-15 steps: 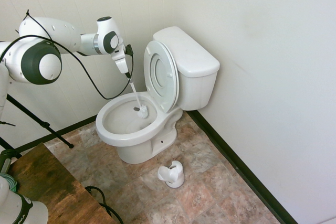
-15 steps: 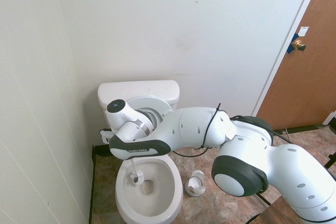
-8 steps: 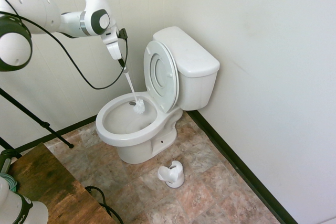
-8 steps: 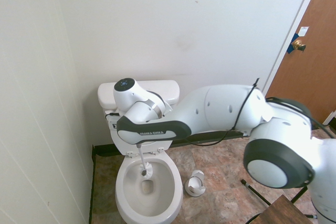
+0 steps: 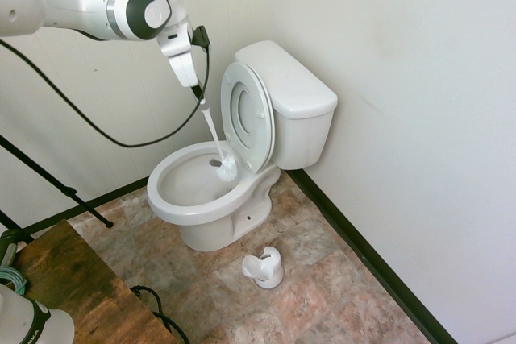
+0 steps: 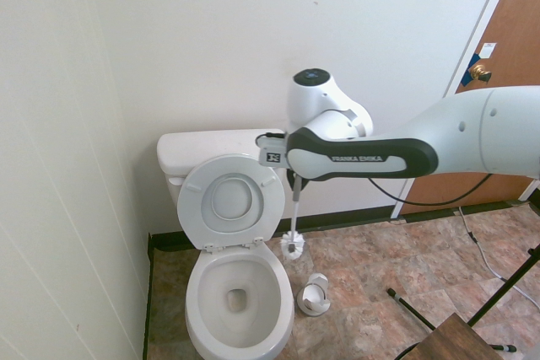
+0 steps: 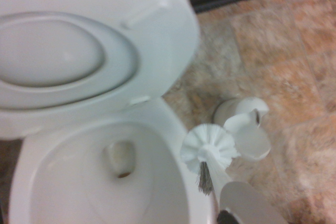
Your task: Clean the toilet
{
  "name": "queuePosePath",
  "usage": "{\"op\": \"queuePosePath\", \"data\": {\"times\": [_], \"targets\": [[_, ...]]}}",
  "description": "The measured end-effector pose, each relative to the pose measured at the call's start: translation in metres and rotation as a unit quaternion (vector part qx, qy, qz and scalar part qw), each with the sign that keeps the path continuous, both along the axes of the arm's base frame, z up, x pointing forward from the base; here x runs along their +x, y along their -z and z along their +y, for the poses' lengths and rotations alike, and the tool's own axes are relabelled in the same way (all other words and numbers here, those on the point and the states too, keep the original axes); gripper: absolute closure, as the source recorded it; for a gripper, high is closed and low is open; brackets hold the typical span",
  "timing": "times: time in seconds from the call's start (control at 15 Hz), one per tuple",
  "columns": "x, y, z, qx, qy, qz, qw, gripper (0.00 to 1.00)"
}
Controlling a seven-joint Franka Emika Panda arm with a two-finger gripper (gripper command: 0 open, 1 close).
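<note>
Bathroom rig: my gripper is clamped on the toilet brush, head hanging beside the toilet at its 3 o'clock, seat & lid up. I'd drop straight into the brush holder, w/o swinging.

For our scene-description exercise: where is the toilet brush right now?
The toilet brush hangs from the shut claw, lifted clear of the toilet bowl; in the second exterior view it is beside the raised lid, above the floor-standing brush holder.

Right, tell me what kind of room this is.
A bathroom, most likely a small household one: a white toilet with its lid raised stands in the corner, a toilet brush hangs from the pincer, and a brush holder sits on the tile floor.
</note>
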State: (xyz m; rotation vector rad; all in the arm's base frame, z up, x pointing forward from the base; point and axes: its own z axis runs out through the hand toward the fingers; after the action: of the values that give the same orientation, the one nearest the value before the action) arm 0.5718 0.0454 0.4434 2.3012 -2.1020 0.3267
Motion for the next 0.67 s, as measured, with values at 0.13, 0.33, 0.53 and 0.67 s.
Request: {"op": "queuePosePath", "data": {"times": [0.13,0.33,0.53,0.67], "targets": [[-0.021,0.031,-0.038,-0.003,0.005,0.010,1.000,1.00],[-0.028,0.074,-0.075,-0.009,0.009,0.018,1.000,1.00],[-0.019,0.124,-0.103,-0.010,0.021,0.032,0.999,1.00],[-0.010,0.153,-0.119,-0.010,0.025,0.039,0.999,1.00]]}}
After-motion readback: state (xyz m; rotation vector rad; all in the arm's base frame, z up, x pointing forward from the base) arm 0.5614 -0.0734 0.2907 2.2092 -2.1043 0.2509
